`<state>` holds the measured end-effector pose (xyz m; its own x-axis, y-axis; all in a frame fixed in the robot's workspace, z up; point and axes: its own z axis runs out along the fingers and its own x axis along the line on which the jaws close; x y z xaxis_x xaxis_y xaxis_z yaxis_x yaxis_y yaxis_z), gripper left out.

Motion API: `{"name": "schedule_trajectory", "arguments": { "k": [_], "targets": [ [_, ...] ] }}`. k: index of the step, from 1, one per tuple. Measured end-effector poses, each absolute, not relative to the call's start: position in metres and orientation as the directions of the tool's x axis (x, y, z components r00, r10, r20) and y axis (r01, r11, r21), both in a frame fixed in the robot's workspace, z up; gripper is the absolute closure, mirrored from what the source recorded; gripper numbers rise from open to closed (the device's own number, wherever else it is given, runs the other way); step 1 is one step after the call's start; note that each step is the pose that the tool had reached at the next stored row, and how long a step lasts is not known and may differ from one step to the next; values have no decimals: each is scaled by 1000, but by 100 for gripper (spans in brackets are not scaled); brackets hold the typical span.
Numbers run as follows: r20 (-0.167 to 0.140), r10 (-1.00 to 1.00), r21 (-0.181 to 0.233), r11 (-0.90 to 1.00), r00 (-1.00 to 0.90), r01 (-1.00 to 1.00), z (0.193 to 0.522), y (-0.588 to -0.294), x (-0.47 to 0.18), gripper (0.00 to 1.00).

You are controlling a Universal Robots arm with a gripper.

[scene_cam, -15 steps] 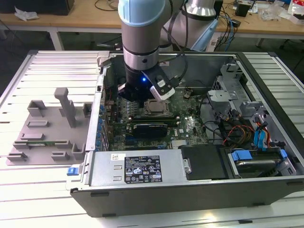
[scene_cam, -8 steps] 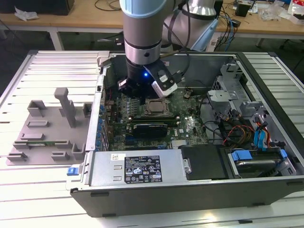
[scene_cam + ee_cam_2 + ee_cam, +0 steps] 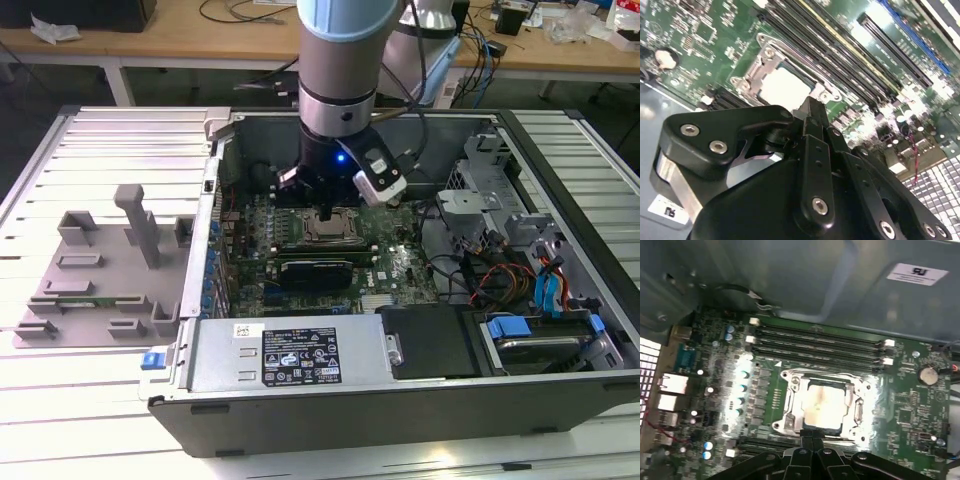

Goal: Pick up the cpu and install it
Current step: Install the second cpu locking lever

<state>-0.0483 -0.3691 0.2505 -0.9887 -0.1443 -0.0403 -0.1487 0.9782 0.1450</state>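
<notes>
While the flat silver cpu (image 3: 825, 407) is seated in its square metal socket frame (image 3: 790, 405) at the first wrist view's lower centre, the black gripper (image 3: 812, 445) is seen pinched closed, empty, just beside it. Green motherboard (image 3: 910, 405) is seen all round.

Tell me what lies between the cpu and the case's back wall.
In the first wrist view, the socket's metal frame borders the cpu, then rows of black memory slots run across the green motherboard up to the grey wall.
</notes>
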Motion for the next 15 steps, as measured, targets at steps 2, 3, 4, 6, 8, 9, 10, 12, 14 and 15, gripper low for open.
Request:
{"name": "schedule_trajectory", "arguments": {
  "k": [2,3,4,6,8,9,10,12,14,15],
  "targets": [
    [-41,-144,145,978,-989,-148,249,-365,-43,89],
    [-40,-144,145,978,-989,-149,249,-362,-42,89],
    [-40,-144,145,978,-989,-148,248,-360,-40,89],
    [-40,-143,145,978,-989,-148,247,-360,-35,89],
    [-40,-142,145,979,-989,-146,246,-357,-31,89],
    [-40,-142,145,978,-989,-146,248,-357,-31,89],
    [-40,-142,145,978,-989,-146,249,-356,-31,89],
    [-40,-142,145,979,-989,-146,249,-356,-31,89],
    [-40,-142,145,979,-989,-146,249,-356,-31,89],
    [-40,-142,145,979,-989,-146,249,-356,-31,89]
  ]
}}
